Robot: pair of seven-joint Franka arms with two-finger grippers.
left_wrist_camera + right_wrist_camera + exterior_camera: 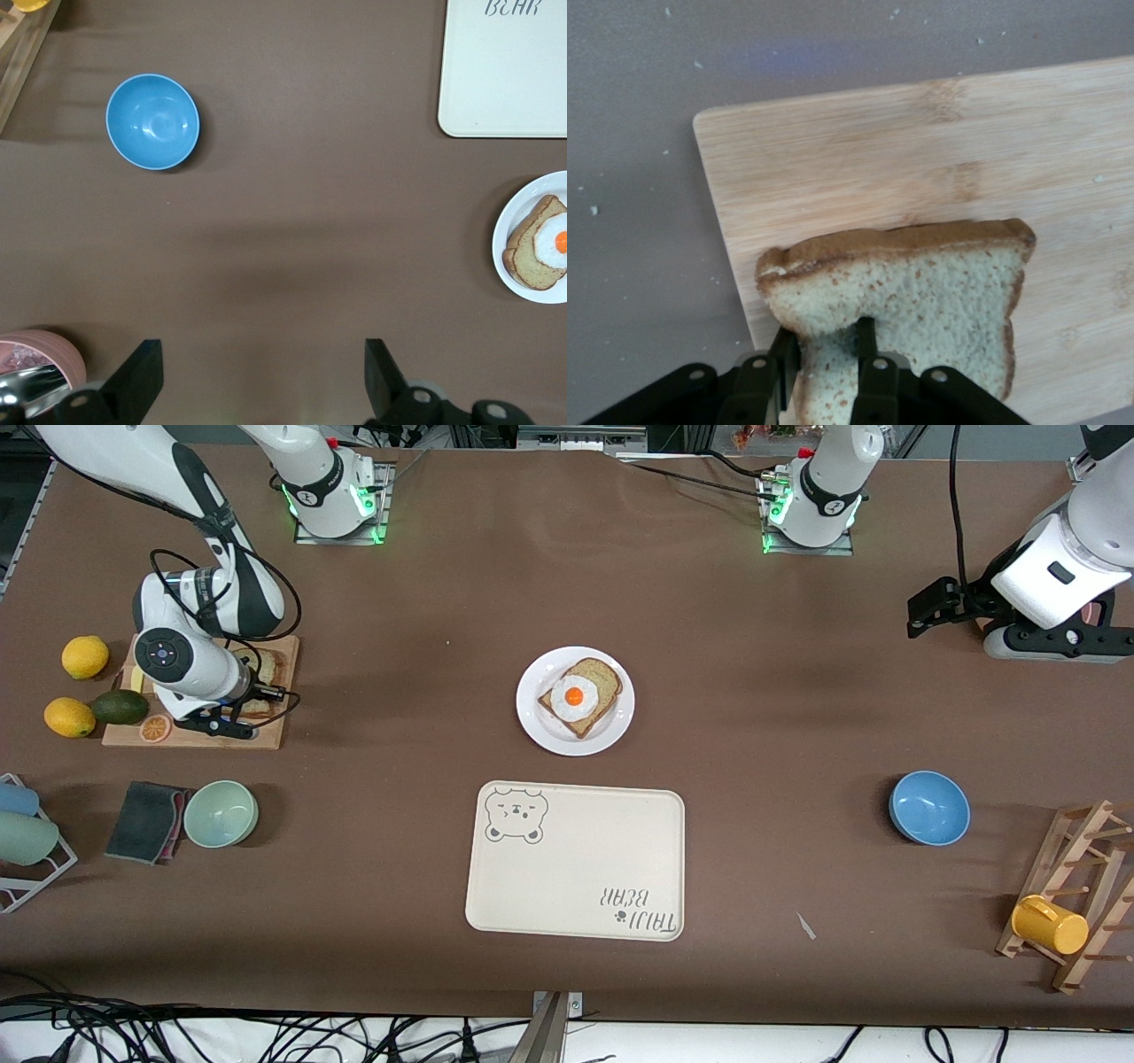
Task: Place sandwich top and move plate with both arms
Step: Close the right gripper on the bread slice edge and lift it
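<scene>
Writing: the cream tray (pixel 576 861) carries a bear face at one corner and the words "TAIJI BEAR" at the corner across from it, upside down in the front view; "BEAR" also shows on it in the left wrist view.
Right arm's end: two lemons (pixel 84 657), an avocado (pixel 120 707) and an orange slice (pixel 154 728) lie by or on a wooden cutting board (pixel 275 691); a dark folded cloth and a pale green bowl (pixel 221 813) sit nearer the front camera.
Right gripper (pixel 821 354): down at the cutting board, its fingers still partly open and closing at an edge of the sandwich top (pixel 921 301), which lies on the board.
Table centre: the plate (pixel 611 731) holds a bread slice (pixel 602 682) topped with a fried egg (pixel 573 696); the tray lies just nearer the camera, apart from the plate.
Left arm's end: a blue bowl (pixel 928 808), then a wooden rack (pixel 1076 895) bearing a yellow mug (pixel 1050 925).
Left gripper (pixel 257 376): waiting over bare table at the left arm's end, fingers spread wide apart, nothing between them; a pink container (pixel 35 354) sits close by.
In the way: the tabletop between board and plate is bare.
</scene>
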